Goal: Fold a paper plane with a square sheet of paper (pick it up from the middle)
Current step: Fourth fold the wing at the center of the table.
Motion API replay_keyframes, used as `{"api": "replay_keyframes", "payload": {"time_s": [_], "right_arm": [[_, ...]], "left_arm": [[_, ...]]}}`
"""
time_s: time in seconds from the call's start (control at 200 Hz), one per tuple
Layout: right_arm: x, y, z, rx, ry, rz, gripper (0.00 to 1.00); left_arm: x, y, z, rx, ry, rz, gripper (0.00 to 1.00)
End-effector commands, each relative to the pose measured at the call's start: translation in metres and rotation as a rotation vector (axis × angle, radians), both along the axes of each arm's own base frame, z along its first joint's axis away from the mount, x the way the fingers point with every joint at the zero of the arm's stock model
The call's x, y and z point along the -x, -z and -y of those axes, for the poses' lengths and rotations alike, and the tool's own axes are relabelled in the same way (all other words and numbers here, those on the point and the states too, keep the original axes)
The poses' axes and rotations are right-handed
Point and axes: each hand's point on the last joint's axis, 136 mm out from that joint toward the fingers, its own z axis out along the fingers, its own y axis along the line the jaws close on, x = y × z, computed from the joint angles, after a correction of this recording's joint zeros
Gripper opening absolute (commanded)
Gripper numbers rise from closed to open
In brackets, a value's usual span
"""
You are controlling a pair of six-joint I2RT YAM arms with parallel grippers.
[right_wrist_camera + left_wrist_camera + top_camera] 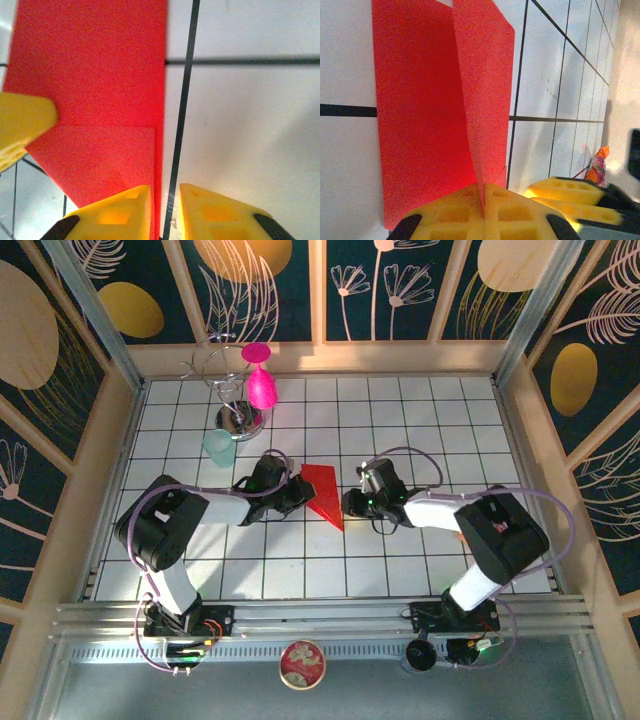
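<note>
Left gripper is pinched shut on the raised crease of the folded red paper, which lies ahead of its pads on the gridded table. Right gripper, jaws a narrow slit apart, faces it at the paper's other edge. Off to the left gripper's side stand a teal cup and a magenta goblet, contents unclear

White bench, black grid lines. Magenta plastic goblet standing near far edge, left of centre. Just beside it on left: wire stand with shiny round chrome base, thin loops rising above. Pale teal translucent cup close to base, on its near-left side; contact unclear. Round red-patterned tin on metal rail at near edge, off grid. Dark blue wall panels: gold ovals, white plant outlines, pale wood framing.
</note>
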Motion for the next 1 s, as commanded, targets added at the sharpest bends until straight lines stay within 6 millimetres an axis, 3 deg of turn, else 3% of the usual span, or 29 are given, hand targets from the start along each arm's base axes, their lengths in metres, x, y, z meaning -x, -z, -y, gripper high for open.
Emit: {"api": "replay_keyframes", "payload": {"time_s": [0.0,0.09,0.115,0.22,0.476,0.996], "right_arm": [[-0.01,-0.028,0.008,0.126,0.03,0.177,0.28],[-0.006,-0.036,0.003,0.204,0.022,0.267,0.33],[-0.004,-0.038,0.0,0.222,0.013,0.287,0.34],[0.004,-0.04,-0.014,0.297,-0.034,0.366,0.37],[0.016,-0.023,-0.051,0.408,-0.159,0.414,0.4],[0.014,-0.004,-0.064,0.449,-0.199,0.413,0.4]], "left_arm": [[-0.004,-0.004,-0.009,-0.008,-0.065,-0.013,0.05],[-0.004,-0.003,-0.014,-0.002,-0.124,-0.034,0.05],[-0.005,-0.015,-0.014,0.013,-0.136,-0.017,0.05],[-0.006,-0.019,-0.017,0.007,-0.171,-0.021,0.06],[-0.005,-0.019,-0.018,-0.003,-0.189,-0.042,0.06],[-0.004,-0.017,-0.018,-0.002,-0.189,-0.056,0.07]]}}
